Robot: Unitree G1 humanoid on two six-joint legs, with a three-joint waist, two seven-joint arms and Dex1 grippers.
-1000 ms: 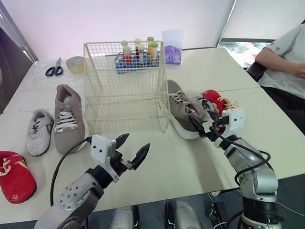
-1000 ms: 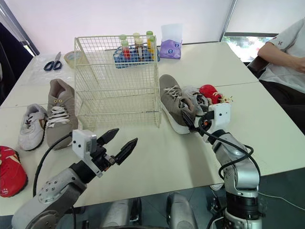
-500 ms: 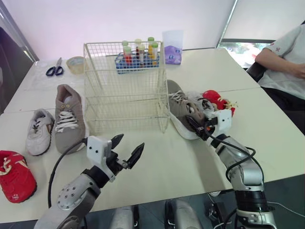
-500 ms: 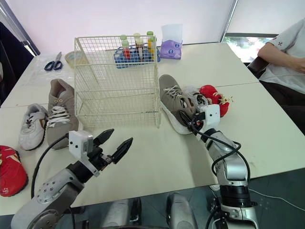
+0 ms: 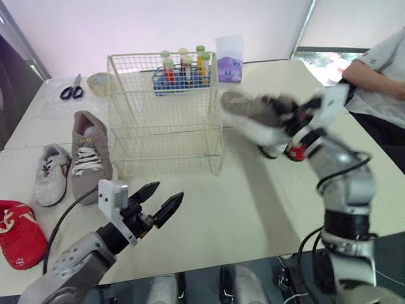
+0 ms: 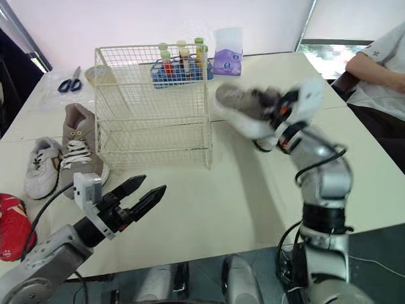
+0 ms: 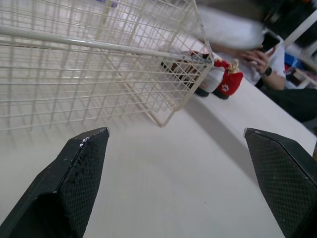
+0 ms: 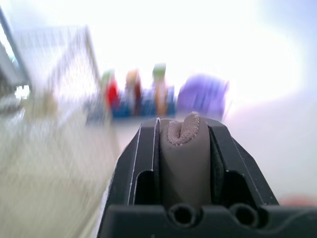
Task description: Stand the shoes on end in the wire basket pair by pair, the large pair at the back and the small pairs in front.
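My right end effector (image 8: 183,127) is pinched on a soft taupe flap of the large taupe lace-up shoe with a white sole (image 5: 256,117). The shoe hangs in the air just beside the right wall of the cream wire basket (image 5: 164,114), about level with its top rim, lying roughly flat with the toe towards the basket.

My worry is the grip. Only a narrow strip of fabric sits between the fingers, so I judge that the shoe could swing or slide out under its own weight as I carry it over. The toe or sole could also catch the rim. The basket looks light, and a knock might shove or tip it. If the shoe goes in flat and not on end, or lands at the front, the small pairs will lose their room.

My left end effector (image 5: 170,190) is spread wide and holds nothing, low over the white table (image 5: 253,196) in front of the basket.

The shoe looks soft in the upper, with a thick, stiff sole. No shoe stands in the basket yet. The matching taupe shoe (image 5: 88,155) lies left of the basket beside a small white trainer (image 5: 49,174), and a small red shoe (image 5: 19,234) sits further left. Another small red shoe (image 7: 229,82) lies on the table to the right of the basket.
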